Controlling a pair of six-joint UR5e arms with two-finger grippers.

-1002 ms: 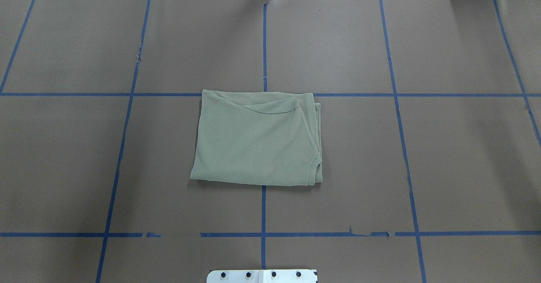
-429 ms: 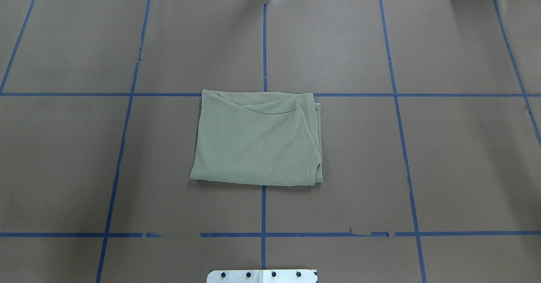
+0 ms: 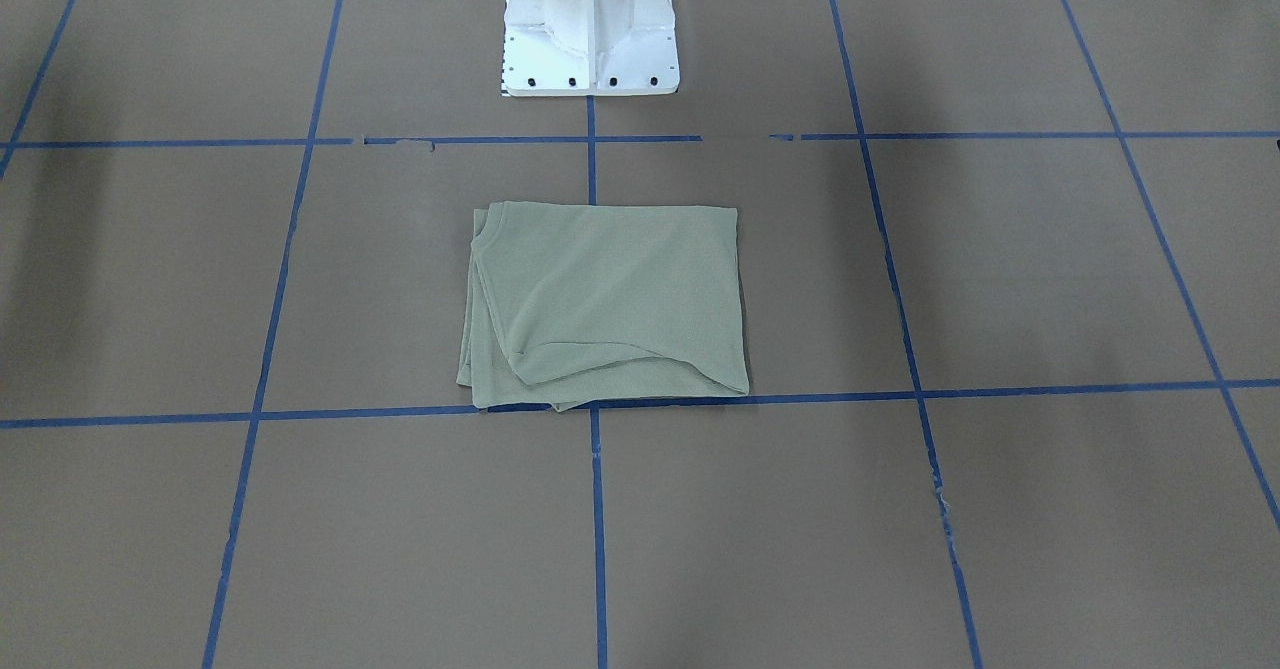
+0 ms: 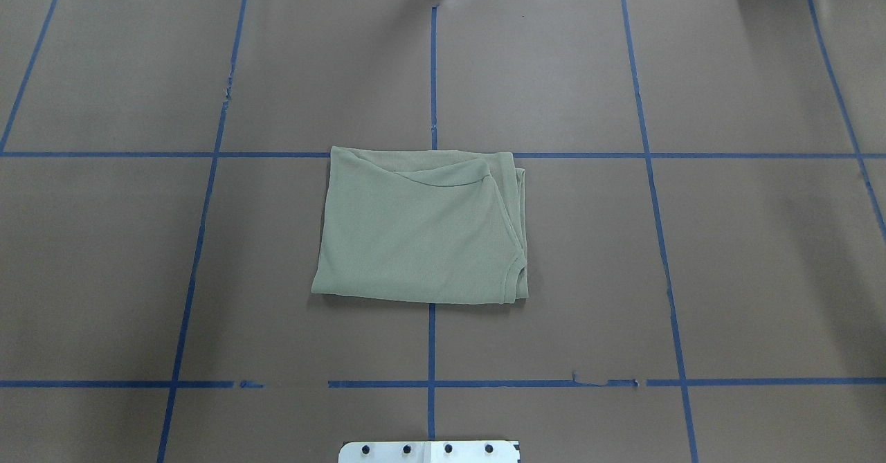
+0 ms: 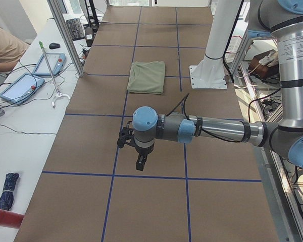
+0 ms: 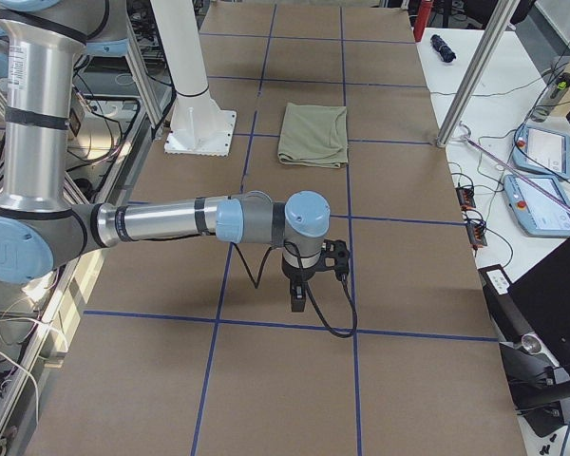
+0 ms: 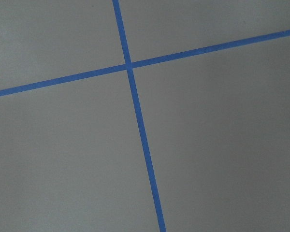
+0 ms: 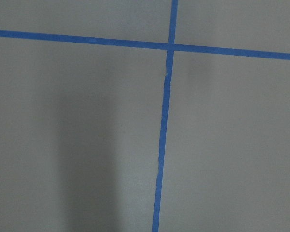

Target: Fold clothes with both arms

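Note:
The sage-green shirt (image 4: 419, 228) lies folded into a compact rectangle at the table's middle, its neckline edge at the overhead view's right side. It also shows in the front-facing view (image 3: 610, 299), the left view (image 5: 147, 76) and the right view (image 6: 313, 133). My left gripper (image 5: 140, 162) hangs above the table far from the shirt, seen only in the left view; I cannot tell if it is open or shut. My right gripper (image 6: 298, 296) hangs likewise at the other end, seen only in the right view; I cannot tell its state.
The brown table cover (image 4: 623, 255) carries a grid of blue tape lines (image 4: 431, 338). The white base pedestal (image 3: 590, 29) stands behind the shirt. A side desk with tablets (image 5: 20, 85) and a person (image 5: 5, 45) lies beyond the table's far edge.

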